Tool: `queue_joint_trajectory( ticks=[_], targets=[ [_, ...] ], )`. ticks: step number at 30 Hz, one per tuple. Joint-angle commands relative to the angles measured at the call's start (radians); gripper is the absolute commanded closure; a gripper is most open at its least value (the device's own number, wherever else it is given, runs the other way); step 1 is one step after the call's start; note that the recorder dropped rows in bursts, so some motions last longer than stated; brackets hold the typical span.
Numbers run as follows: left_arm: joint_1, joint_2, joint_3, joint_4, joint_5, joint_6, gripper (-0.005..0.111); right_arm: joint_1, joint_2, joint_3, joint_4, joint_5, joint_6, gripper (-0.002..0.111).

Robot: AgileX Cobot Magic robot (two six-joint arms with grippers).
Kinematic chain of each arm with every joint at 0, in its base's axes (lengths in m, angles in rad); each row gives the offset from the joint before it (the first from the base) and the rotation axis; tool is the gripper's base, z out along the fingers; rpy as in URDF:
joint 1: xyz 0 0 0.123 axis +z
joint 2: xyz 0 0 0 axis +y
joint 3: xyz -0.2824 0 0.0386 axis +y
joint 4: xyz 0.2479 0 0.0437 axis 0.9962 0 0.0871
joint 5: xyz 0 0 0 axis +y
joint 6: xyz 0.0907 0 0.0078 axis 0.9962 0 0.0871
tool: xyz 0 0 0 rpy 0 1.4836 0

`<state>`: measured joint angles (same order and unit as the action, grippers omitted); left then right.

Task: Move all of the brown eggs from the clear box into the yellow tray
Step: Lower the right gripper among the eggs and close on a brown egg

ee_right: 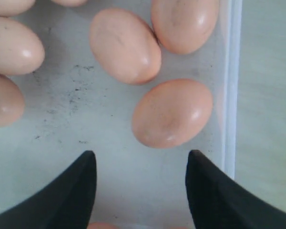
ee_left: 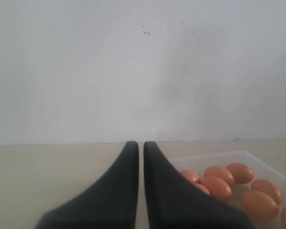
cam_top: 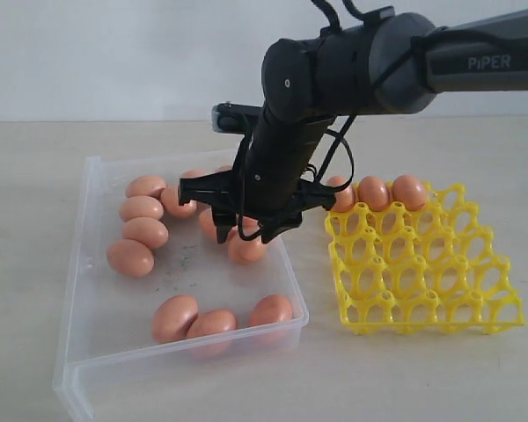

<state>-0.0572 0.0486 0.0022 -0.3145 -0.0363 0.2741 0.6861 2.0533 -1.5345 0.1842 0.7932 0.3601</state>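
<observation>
Three brown eggs (cam_top: 373,192) in the yellow tray (cam_top: 431,326) appear only in exterior view.

I work in what looks like a robotics lab or test room. My table (cam_top: 405,378) is a plain, pale beige top that runs back to a blank white wall (cam_top: 114,53), which shows a few small dark specks in my left wrist view. My black arm (cam_top: 352,61) bears the lettering PiPER, with cables looped along it. A clear plastic box (cam_top: 75,290) of brown eggs (cam_top: 130,258) and a yellow tray (cam_top: 422,264) sit side by side like a trial set-up.
</observation>
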Motion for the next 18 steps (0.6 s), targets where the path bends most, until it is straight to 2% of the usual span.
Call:
queue_joint_trajectory(
  ticks=[1,10,18],
  targets=[
    [-0.003,0.004,-0.002,-0.005,-0.016,0.005,0.103,-0.003,0.054,-0.001,-0.013,0.027,0.014,0.058],
    [-0.003,0.004,-0.002,-0.005,-0.016,0.005,0.103,-0.003,0.099,-0.001,-0.015,-0.149,0.03,0.058],
    [-0.003,0.004,-0.002,-0.005,-0.016,0.005,0.103,-0.044,0.099,-0.001,-0.021,-0.162,0.069,0.058]
  ],
)
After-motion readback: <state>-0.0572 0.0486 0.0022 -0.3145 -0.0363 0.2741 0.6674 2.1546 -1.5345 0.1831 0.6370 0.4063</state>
